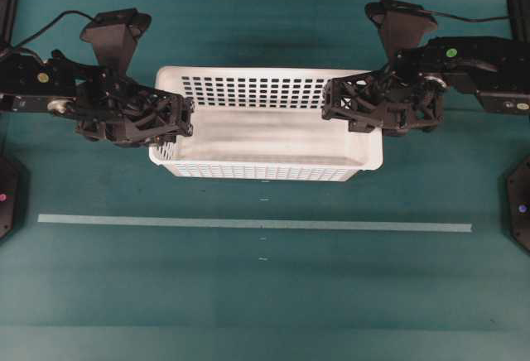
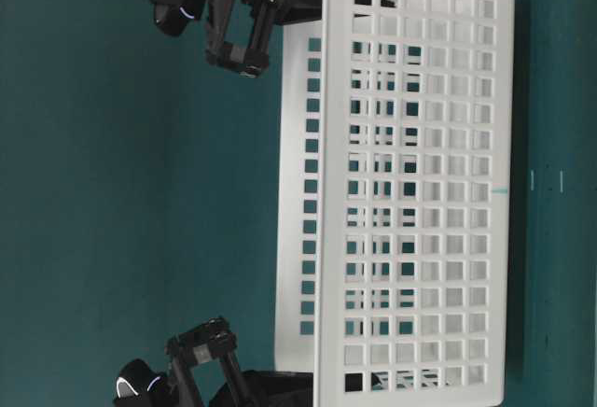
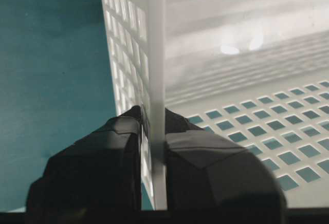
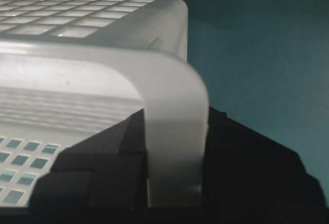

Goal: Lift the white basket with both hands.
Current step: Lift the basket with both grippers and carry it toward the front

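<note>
The white basket [image 1: 265, 133] stands lengthwise between my two arms on the teal table. My left gripper [image 1: 180, 121] is shut on the rim of its left end wall, one finger inside and one outside. The left wrist view shows the left gripper [image 3: 154, 112] pinching that slotted basket wall [image 3: 128, 39]. My right gripper [image 1: 333, 104] is shut on the right end's rim. In the right wrist view the right gripper [image 4: 175, 113] clamps the broad rounded lip of the basket [image 4: 169, 95]. The basket [image 2: 410, 183] looks empty. Whether its bottom touches the table I cannot tell.
A pale tape line [image 1: 248, 224] runs across the table in front of the basket. Black arm bases sit at the left edge [image 1: 7, 195] and the right edge [image 1: 520, 204]. Cables trail behind both arms.
</note>
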Action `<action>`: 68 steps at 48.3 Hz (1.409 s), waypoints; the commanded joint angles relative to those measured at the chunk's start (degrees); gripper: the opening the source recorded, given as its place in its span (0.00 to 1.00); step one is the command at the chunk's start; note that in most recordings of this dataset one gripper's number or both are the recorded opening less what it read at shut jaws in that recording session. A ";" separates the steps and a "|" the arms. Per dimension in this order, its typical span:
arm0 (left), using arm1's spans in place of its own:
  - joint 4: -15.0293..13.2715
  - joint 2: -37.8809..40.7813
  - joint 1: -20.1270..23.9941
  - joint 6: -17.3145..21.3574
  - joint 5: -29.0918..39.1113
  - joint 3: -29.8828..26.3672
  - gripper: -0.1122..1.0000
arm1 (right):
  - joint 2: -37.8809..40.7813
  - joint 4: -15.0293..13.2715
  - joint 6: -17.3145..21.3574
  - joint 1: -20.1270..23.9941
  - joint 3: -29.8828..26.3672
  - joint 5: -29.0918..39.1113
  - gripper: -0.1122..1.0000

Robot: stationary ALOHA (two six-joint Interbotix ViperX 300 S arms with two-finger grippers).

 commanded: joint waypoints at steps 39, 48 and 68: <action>0.18 -3.43 -12.30 -8.61 2.29 0.79 0.13 | -1.93 0.26 7.56 13.54 0.44 2.29 0.25; 0.18 -3.08 -15.82 -11.34 2.29 0.53 0.13 | -1.85 -0.09 10.11 16.52 0.79 2.20 0.25; 0.62 -0.88 -18.28 -12.83 2.20 0.00 0.13 | -1.32 -0.53 13.97 20.57 1.67 1.58 0.25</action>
